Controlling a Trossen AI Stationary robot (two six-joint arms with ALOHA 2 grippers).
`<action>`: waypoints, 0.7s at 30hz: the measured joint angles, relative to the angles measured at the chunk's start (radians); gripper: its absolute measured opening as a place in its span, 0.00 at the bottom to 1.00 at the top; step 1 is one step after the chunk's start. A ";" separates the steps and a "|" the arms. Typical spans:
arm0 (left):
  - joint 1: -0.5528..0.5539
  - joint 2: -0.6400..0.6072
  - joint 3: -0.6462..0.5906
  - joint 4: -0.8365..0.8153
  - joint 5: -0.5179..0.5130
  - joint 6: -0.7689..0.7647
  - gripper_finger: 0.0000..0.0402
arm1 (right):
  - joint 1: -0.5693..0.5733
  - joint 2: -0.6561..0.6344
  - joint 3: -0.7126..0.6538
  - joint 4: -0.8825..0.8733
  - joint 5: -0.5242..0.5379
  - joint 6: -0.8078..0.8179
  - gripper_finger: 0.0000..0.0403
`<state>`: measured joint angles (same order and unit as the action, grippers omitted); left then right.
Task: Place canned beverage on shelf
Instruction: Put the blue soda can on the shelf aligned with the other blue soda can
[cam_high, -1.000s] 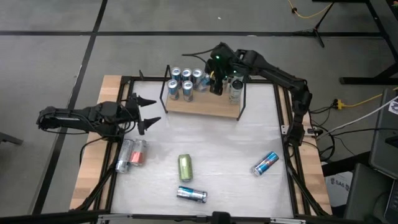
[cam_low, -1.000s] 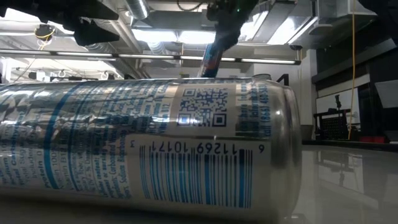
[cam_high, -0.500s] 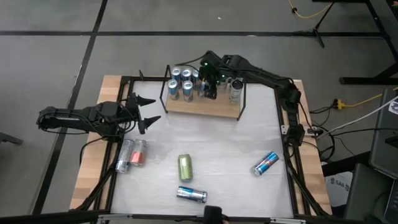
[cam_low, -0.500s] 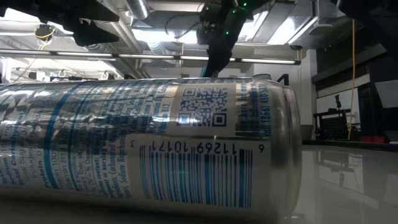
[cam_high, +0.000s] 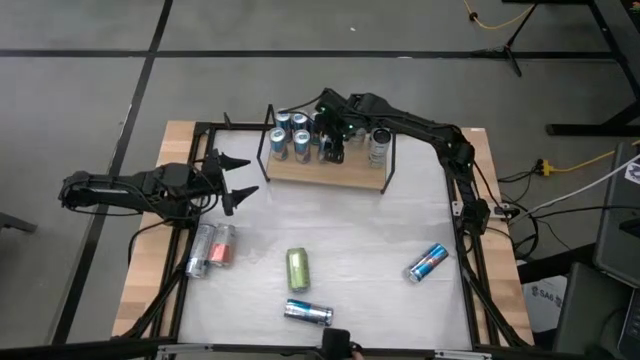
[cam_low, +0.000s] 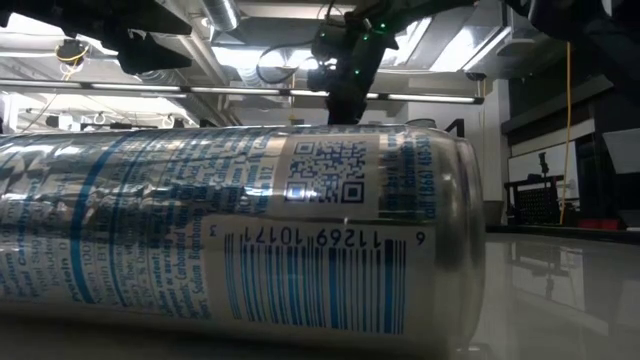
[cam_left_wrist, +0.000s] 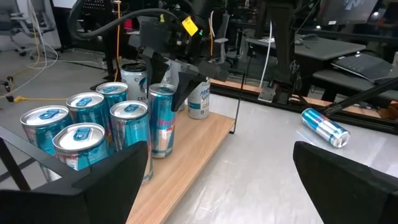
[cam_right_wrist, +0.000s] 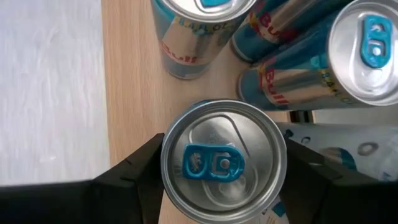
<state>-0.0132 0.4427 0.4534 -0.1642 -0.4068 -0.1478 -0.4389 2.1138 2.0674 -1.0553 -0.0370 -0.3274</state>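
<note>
Upright can (cam_right_wrist: 222, 163) sits clamped in the right gripper (cam_high: 335, 135), directly above the shelf (cam_high: 355, 175) board beside its neighbours; left gripper (cam_high: 235, 180) waits spread open, well apart.

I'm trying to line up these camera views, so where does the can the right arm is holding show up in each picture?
High view: the held can stands on the shelf, under the right end effector.
Low view: not visible; a lying can in front fills the picture.
Left wrist view: upright at the middle of the board, right of the can cluster.
Right wrist view: its top seen from above, low in the middle.
Shared landmark: the shelf's wooden board.
</note>
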 joint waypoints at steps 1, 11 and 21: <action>0.000 0.000 0.000 0.000 0.000 0.000 0.99 | 0.000 0.002 0.000 0.002 0.000 0.000 0.57; 0.000 0.000 0.000 -0.001 0.000 0.000 0.99 | 0.000 0.002 0.000 0.018 -0.001 0.000 0.64; 0.000 0.000 0.000 -0.004 0.000 0.000 0.99 | 0.000 0.002 0.000 0.088 0.000 0.000 0.67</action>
<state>-0.0132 0.4427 0.4534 -0.1680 -0.4068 -0.1478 -0.4389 2.1159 2.0674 -0.9670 -0.0372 -0.3275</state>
